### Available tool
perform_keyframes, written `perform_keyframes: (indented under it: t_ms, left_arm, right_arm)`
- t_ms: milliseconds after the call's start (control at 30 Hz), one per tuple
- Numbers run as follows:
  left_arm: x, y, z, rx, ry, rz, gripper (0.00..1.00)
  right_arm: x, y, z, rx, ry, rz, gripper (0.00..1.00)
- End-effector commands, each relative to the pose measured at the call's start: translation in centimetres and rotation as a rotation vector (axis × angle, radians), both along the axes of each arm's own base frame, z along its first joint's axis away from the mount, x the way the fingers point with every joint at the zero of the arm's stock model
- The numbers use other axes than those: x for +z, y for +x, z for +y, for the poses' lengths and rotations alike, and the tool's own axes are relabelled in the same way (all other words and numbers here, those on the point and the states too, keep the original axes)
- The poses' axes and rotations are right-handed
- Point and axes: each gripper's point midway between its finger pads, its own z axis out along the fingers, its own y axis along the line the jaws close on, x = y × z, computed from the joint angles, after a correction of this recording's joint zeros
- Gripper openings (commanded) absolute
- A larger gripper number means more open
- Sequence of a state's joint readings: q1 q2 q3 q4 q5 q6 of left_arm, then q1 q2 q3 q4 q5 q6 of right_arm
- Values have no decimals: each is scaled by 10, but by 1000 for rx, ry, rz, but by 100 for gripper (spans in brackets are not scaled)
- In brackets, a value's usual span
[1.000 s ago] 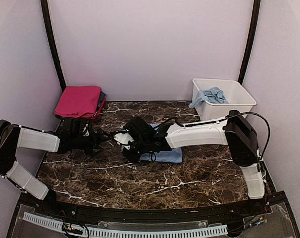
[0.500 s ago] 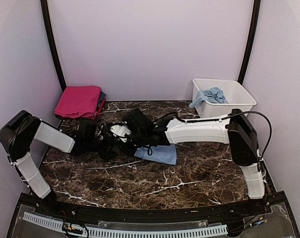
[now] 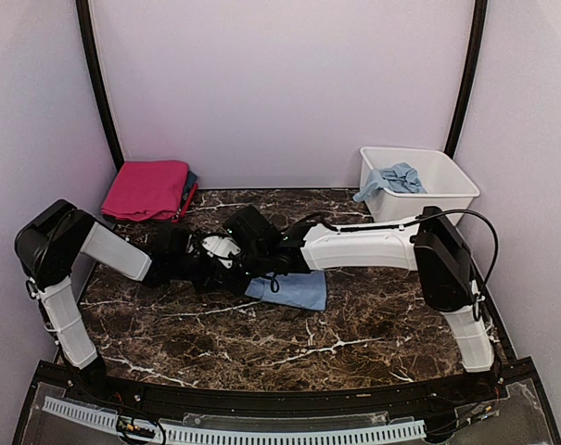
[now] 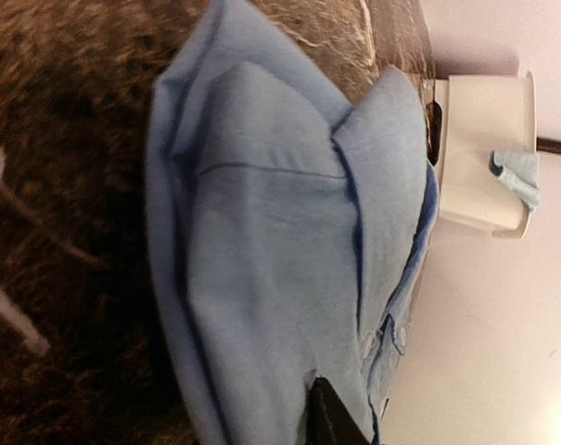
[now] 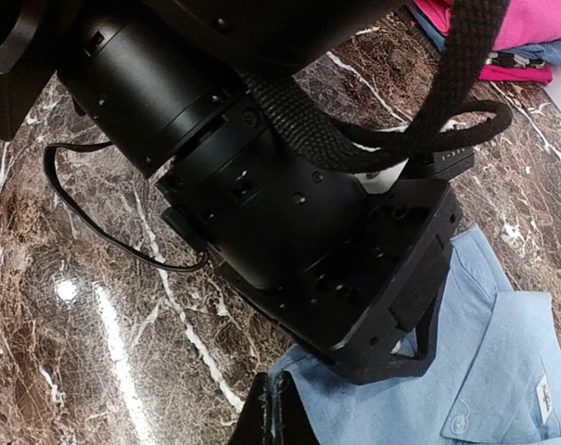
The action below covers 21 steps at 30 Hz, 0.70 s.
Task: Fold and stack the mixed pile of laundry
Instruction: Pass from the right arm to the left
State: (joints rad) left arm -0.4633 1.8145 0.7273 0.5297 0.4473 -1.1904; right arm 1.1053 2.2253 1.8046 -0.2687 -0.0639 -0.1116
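A pale blue collared shirt (image 3: 297, 289) from the laundry pile lies folded on the marble table (image 3: 215, 334), mid-table. My right gripper (image 5: 282, 410) reaches in from the right and is shut on the shirt's (image 5: 503, 371) near corner. My left gripper (image 3: 226, 271) meets it from the left. One dark fingertip (image 4: 334, 422) lies on top of the shirt (image 4: 261, 250); the other is hidden under the cloth, so the jaws clamp the shirt's edge. In the right wrist view the left gripper's black body (image 5: 289, 222) fills most of the picture. A folded magenta-pink stack (image 3: 148, 190) sits at the back left.
A white plastic tub (image 3: 442, 185) stands at the back right with pale blue cloth (image 3: 393, 178) hanging over its rim. Both arms cross low over the table's middle, with a black cable (image 5: 382, 139) looping between them. Lilac walls close in three sides.
My left arm has swung in from the left to the shirt's edge and its jaws have narrowed on the cloth. The right gripper has drawn the shirt slightly leftward.
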Motion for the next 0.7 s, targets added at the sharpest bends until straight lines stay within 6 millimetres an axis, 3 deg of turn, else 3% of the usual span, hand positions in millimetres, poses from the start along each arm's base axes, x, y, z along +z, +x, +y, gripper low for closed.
perform_keyframes:
  t_ms: [0, 33, 133, 167, 233, 267, 433, 533, 567, 600, 667]
  left_arm:
    - [6, 8, -3, -17, 36, -36, 11]
    - [8, 10, -4, -36, 62, -46, 3]
    - [13, 16, 0, -82, 170, -78, 0]
    - [19, 21, 2, -112, 234, -105, 0]
    - [28, 29, 8, -147, 334, -141, 0]
    - [25, 24, 13, -168, 382, -113, 0]
    - [63, 60, 30, -234, 644, -258, 0]
    - [92, 83, 37, -261, 761, -312, 0]
    - [87, 90, 44, -276, 825, -314, 0]
    - [102, 101, 48, -262, 859, -328, 0]
    - [102, 117, 57, -276, 927, -321, 0]
  right_arm:
    - [25, 1, 14, 5, 88, -12, 1]
    - [27, 1, 11, -1, 89, -7, 3]
    - [44, -1, -1, -23, 117, 14, 16]
    - [50, 0, -8, -35, 132, 26, 23]
    - [66, 5, -25, -67, 173, 42, 50]
    - [74, 7, -34, -91, 197, 65, 58]
    - [96, 16, -85, -198, 251, 100, 90]
    - [104, 18, -116, -245, 267, 109, 98]
    - [105, 19, -126, -264, 268, 107, 99]
    - [104, 19, -134, -280, 266, 103, 99]
    - [103, 17, -149, -302, 262, 103, 99]
